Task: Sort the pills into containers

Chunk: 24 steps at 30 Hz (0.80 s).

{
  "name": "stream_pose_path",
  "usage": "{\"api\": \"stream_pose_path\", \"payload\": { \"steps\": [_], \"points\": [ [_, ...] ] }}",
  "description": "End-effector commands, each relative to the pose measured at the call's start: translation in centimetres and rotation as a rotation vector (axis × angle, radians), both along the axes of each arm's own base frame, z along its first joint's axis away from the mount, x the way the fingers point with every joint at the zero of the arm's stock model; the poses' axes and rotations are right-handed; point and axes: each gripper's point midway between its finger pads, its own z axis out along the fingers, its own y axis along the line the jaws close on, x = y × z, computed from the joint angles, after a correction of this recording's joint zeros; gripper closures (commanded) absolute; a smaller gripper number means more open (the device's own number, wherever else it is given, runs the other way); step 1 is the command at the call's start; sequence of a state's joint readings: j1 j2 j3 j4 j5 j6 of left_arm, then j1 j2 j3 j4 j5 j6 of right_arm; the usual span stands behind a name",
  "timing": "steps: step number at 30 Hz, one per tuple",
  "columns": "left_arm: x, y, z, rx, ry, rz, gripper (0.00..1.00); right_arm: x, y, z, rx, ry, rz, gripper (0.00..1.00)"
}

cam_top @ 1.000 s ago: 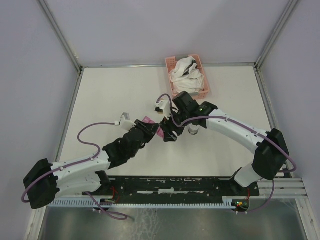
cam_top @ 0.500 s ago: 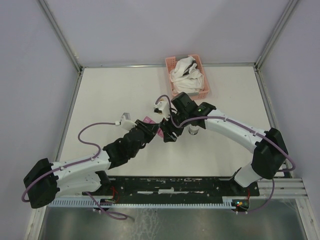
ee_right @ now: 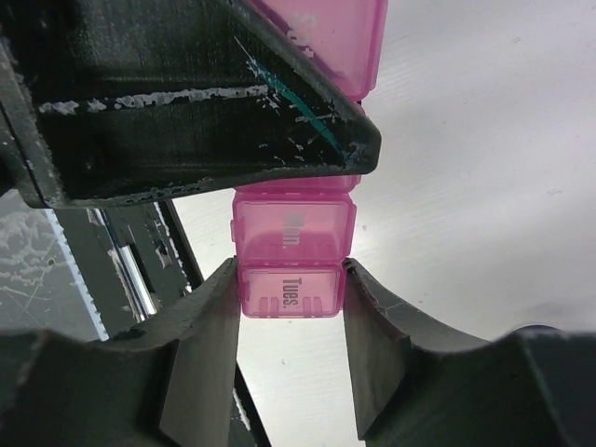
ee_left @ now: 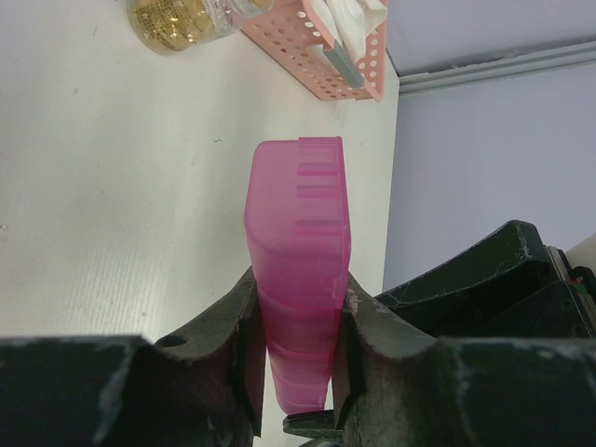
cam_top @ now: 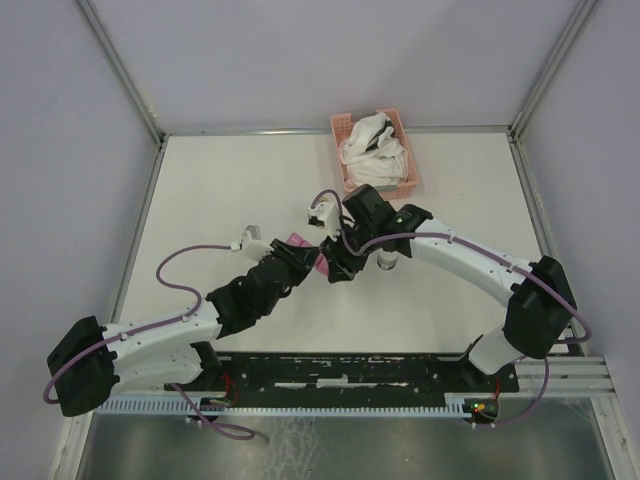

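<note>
Pinching pill-box strip (ee_left: 298, 233), translucent magenta plastic, square-lidded

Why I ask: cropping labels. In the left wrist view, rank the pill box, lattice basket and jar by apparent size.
Largest: pill box, inflated by nearness to the camera.
Then lattice basket, then jar: both cut off by the frame, so their order is unsure.
</note>
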State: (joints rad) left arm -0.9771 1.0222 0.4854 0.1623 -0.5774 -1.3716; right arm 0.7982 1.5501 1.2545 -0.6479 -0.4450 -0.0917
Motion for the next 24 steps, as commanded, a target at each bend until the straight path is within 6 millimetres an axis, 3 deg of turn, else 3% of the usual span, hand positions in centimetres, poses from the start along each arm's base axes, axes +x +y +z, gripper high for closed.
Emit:
{"api": "stream_pose_path", "payload": {
  "steps": [1,9,15,21,24],
  "points": [
    [0.5,-0.4,2.6,-0.055,-0.065,0.012,0.97,0.4,0.7,3.8,0.114,-0.040,0.019,0.63],
    [0.0,0.6,2.3,-0.041,-0.110,0.005,0.97,-1.1,0.7,5.1,0.221,0.106,0.076,0.64],
    [-0.2,1.1,2.3,-0.039,-0.119,0.005,0.97,-1.4,0.7,4.8,0.234,0.186,0.082,0.63],
    [-0.5,0.9,2.7,-0.031,-0.133,-0.022,0.97,-0.4,0.0,5.1,0.241,0.206,0.051,0.34],
    [-0.7,0.9,2.7,-0.031,-0.133,-0.031,0.97,1.0,-1.1,5.4,0.222,0.138,0.001,0.25]
  ]
}}
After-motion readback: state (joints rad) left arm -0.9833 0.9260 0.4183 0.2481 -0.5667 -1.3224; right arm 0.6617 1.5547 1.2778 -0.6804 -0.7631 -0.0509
